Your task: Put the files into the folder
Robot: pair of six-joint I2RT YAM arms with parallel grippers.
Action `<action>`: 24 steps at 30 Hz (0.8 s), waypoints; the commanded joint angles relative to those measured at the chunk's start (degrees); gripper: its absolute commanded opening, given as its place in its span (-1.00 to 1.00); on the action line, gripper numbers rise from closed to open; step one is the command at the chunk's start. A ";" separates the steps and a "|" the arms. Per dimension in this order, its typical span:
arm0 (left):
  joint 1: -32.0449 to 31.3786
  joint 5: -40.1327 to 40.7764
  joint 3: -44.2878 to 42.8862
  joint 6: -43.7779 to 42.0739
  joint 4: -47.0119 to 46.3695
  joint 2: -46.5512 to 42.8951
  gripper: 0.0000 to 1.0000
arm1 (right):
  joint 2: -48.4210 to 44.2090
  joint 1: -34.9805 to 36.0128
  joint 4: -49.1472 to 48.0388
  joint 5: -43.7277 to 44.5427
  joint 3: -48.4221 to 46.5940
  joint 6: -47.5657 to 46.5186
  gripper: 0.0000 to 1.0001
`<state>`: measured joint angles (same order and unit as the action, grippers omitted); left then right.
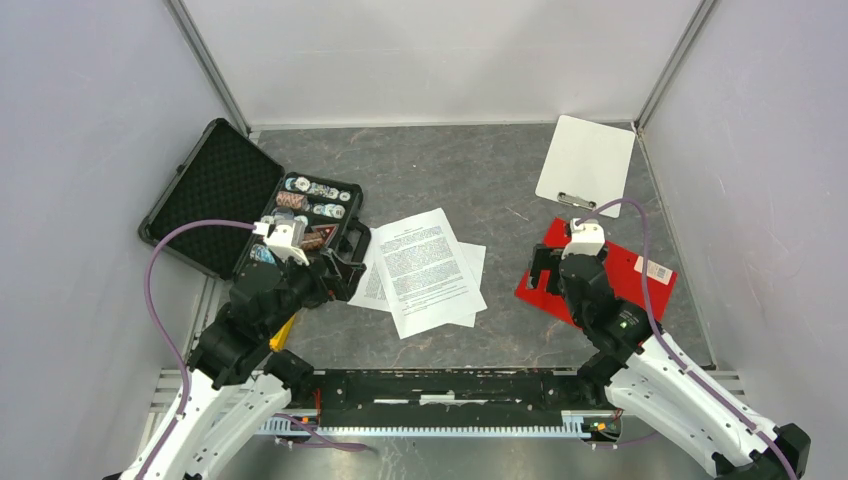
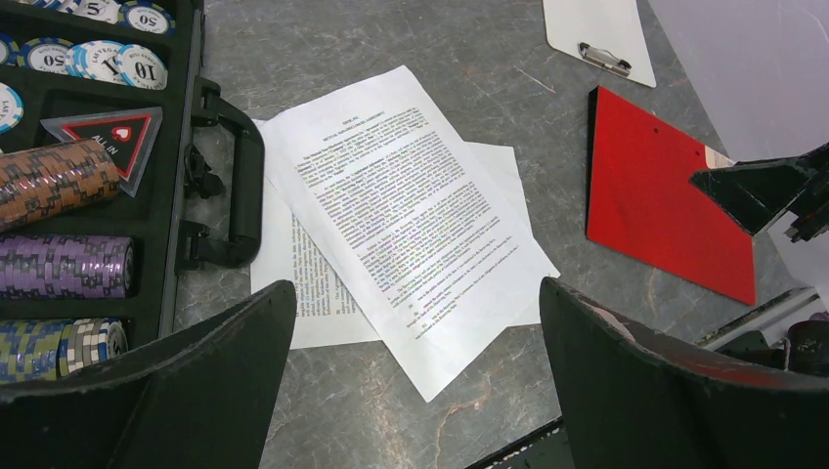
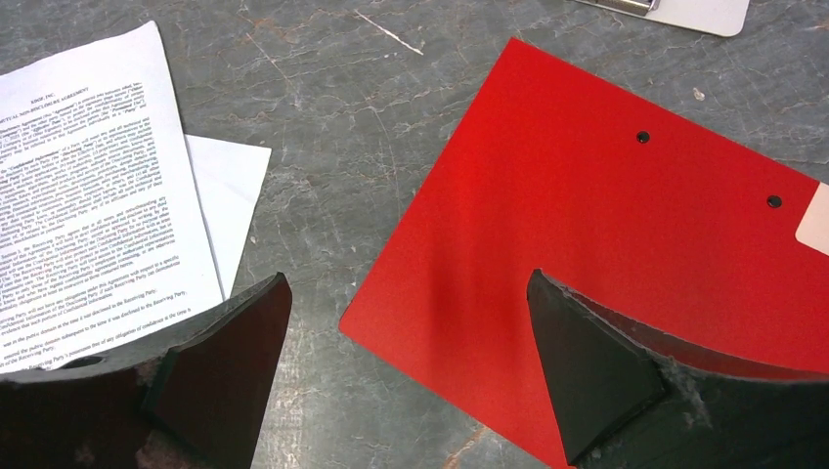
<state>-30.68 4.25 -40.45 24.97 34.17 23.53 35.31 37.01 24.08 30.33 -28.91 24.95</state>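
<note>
The files [image 1: 425, 265] were matt white paper. The folder [image 1: 622, 262] had a smooth red cover with a faint sheen. The table [image 1: 470, 170] looked like dull grey veined stone. The clipboard [image 1: 585, 160] was smooth white and its clip [image 1: 575, 199] bright metal. Dimpled black foam lined the case [image 1: 215, 190].

Folder [image 1: 640, 272] red, white corner label; files [image 1: 428, 268] white, dense black print; worktop [image 1: 470, 170] grey, marbled; clipboard [image 1: 586, 160] white.
</note>
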 commanded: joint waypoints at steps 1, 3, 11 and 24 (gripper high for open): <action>-0.09 -0.26 -1.48 -2.91 -1.22 0.44 1.00 | 0.06 0.25 -0.71 1.91 -1.80 2.82 0.96; -0.09 -0.34 -1.48 -2.93 -1.21 0.58 1.00 | 0.56 0.25 -0.46 2.58 -1.73 4.48 0.96; -0.09 0.14 -1.49 -2.76 -0.46 1.56 1.00 | 7.97 0.18 4.07 12.77 -2.00 15.03 0.96; -0.09 -0.48 -1.83 -2.66 0.02 4.41 1.00 | 30.65 -17.90 -3.14 -0.96 -14.19 3.50 0.98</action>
<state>-30.68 4.21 -40.45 24.97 34.35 27.24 61.58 23.94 27.38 36.34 -37.12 32.18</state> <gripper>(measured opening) 0.996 0.988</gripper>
